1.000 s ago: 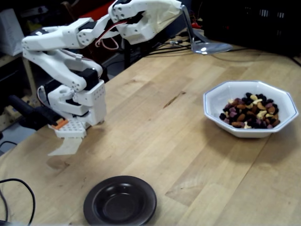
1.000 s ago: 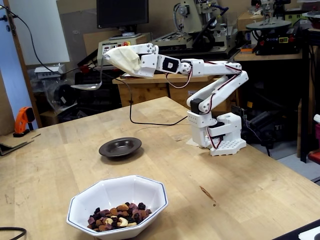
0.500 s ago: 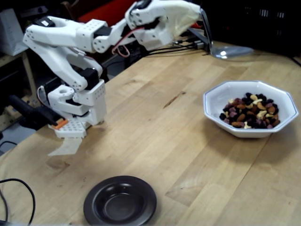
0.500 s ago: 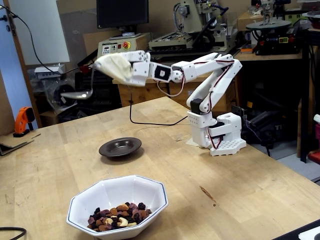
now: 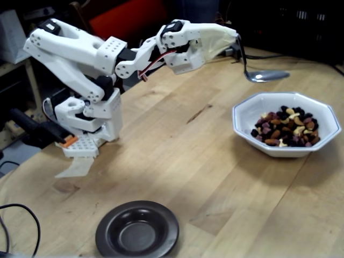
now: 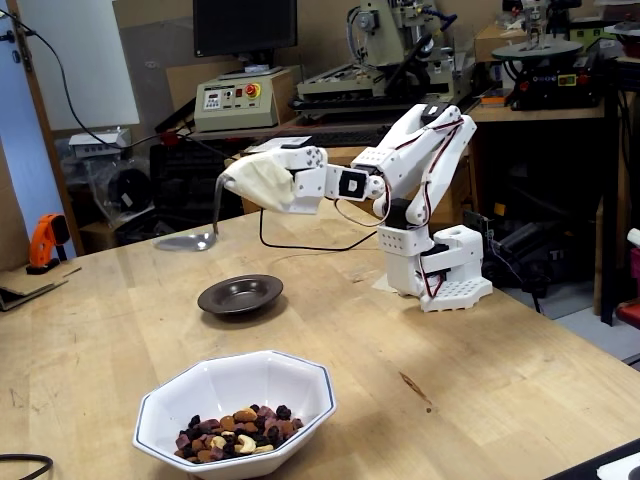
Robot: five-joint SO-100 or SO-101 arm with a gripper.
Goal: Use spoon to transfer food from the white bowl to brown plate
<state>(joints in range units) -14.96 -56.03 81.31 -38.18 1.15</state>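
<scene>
My gripper (image 5: 228,37) (image 6: 240,180) is covered in whitish wrapping and is shut on the handle of the silver spoon (image 5: 267,76) (image 6: 185,241). The spoon hangs in the air with its oval bowl level and looking empty. In a fixed view it is above and behind the white octagonal bowl (image 5: 248,110) (image 6: 240,380), not touching it. The food (image 5: 287,129) (image 6: 235,435), a mix of nuts and dark bits, lies in that bowl. The dark brown plate (image 5: 107,231) (image 6: 262,284) sits empty on the wooden table, apart from the bowl.
The white arm base (image 5: 91,123) (image 6: 440,270) stands on the table. A black cable (image 5: 16,212) lies at the table's near left corner in a fixed view. An orange tool (image 6: 45,240) and workshop machines (image 6: 235,95) stand beyond the table edge.
</scene>
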